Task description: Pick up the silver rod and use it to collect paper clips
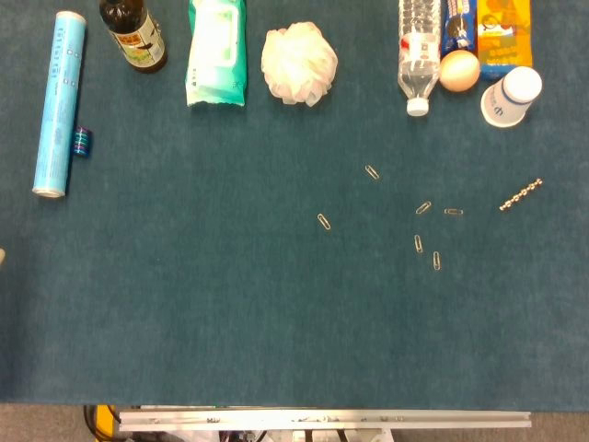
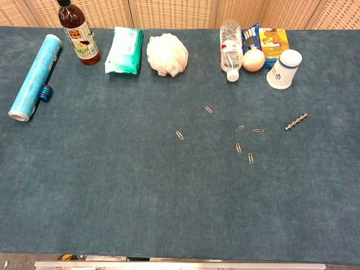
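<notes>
Silver beaded metal rod point(image 1: 521, 195) lies tilted on the blue felt desk point(image 1: 230, 304), right side, untouched. Six small wire paper clips point(image 1: 424, 208) scattered just left of it, apart from one another. Behind the rod: white paper cup point(image 1: 510, 96) standing upside down, tan egg point(image 1: 458, 71), clear plastic bottle point(image 1: 419, 51). Neither hand appears in either view; their state can't be told.

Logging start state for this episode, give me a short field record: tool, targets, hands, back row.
tool: silver rod, lying flat at the right, untouched
targets: paper clips, six, scattered left of the rod
hands: neither in view
back row: blue roll, dark bottle, wipes pack, white mesh sponge, water bottle, egg, paper cup
</notes>
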Motion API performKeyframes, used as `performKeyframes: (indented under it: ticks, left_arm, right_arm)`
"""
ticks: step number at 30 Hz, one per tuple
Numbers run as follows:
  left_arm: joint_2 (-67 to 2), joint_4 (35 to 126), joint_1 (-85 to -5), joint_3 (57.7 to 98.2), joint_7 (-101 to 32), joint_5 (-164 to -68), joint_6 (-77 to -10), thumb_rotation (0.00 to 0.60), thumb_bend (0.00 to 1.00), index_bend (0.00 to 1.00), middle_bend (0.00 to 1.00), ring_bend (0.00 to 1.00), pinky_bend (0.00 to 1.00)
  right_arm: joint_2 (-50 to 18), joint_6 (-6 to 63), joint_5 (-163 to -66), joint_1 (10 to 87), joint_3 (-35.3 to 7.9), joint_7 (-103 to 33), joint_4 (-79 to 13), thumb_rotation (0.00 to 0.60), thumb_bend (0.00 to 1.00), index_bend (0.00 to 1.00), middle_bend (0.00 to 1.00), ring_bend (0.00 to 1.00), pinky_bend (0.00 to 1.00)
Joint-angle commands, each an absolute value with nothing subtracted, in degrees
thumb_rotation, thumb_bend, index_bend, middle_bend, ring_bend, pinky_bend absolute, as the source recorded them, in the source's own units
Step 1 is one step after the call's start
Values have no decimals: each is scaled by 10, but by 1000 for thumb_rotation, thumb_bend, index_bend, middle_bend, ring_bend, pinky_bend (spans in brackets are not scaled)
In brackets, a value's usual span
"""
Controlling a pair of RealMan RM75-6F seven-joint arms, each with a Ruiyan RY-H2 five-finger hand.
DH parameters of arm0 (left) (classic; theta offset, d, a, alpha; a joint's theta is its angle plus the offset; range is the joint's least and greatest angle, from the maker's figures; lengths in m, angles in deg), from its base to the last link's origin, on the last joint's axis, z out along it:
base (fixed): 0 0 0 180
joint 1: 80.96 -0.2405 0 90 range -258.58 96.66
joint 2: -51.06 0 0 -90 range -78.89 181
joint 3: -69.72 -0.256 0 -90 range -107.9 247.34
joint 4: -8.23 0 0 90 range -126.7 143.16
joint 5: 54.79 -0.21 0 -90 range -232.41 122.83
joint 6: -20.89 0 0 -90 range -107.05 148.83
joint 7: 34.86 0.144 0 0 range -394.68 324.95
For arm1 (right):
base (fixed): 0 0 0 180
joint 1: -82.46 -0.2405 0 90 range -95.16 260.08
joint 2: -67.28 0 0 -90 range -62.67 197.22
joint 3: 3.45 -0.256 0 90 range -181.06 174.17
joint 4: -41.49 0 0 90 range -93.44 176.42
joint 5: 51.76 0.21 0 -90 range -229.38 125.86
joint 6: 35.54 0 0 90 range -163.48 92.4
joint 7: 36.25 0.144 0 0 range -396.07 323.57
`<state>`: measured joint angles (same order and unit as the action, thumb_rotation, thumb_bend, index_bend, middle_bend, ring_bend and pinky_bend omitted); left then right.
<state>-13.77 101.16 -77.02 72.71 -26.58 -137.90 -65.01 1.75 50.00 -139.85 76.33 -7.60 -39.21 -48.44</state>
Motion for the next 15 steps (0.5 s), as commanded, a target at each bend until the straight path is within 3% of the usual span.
performKeyframes:
  ticks: [1, 15]
  left_arm:
    - [-137, 1013, -771, 727, -269, -1379, -651, 600, 0, 313, 404, 339, 431]
    - [-135, 1016, -773, 726, -266, -1372, -649, 600, 0, 316, 404, 339, 432]
  right_arm:
    - [16, 498, -1398, 763, -75, -396, -484, 600, 0, 174, 250, 116, 405]
    - [17, 494, -1396, 759, -76, -405, -489, 600, 0, 177, 253, 116, 405]
